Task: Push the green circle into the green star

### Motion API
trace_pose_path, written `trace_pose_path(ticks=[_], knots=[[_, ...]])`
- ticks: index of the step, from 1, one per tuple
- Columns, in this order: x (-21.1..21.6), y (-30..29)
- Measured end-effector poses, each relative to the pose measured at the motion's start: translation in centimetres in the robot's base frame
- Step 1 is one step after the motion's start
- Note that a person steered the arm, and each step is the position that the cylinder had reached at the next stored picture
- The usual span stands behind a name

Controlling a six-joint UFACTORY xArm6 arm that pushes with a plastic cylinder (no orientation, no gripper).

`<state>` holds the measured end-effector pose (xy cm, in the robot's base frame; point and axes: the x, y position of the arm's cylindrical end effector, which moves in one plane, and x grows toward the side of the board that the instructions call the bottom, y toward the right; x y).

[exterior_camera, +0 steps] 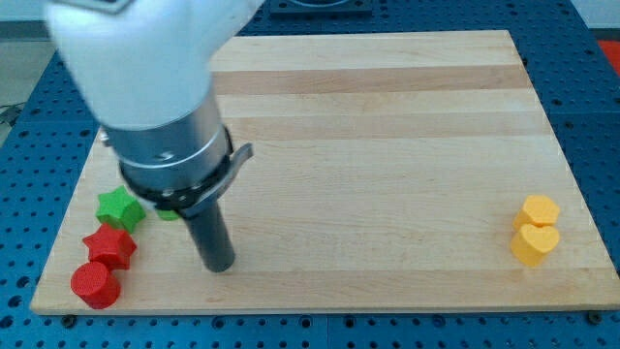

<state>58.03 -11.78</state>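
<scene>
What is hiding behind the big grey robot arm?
A bit of green peeks out beside the green star, probably the green circle. The arm covers most of it, so its shape is hidden.

Probably a robotics lab: a pale wooden board (387, 145) rests on a blue perforated mounting bench (601, 116).

1. A bright green star (119, 207) and a green circle (169, 212), mostly hidden.
2. A red star (109, 246) and a red cylinder (95, 284).
3. Two yellow blocks, a hexagon (539, 209) and a heart (535, 243).
4. A pale striped wooden board (387, 145) on a blue table (601, 58).
5. A white and silver arm (145, 78) with a dark rod (208, 233).
</scene>
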Motion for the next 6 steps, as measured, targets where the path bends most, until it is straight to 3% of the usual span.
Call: trace_pose_path(ticks=[1,3,5,6], knots=[[-0.1,0.0],[-8.5,-2.8],[-9.5,-6.2],[-11.4,-4.6]])
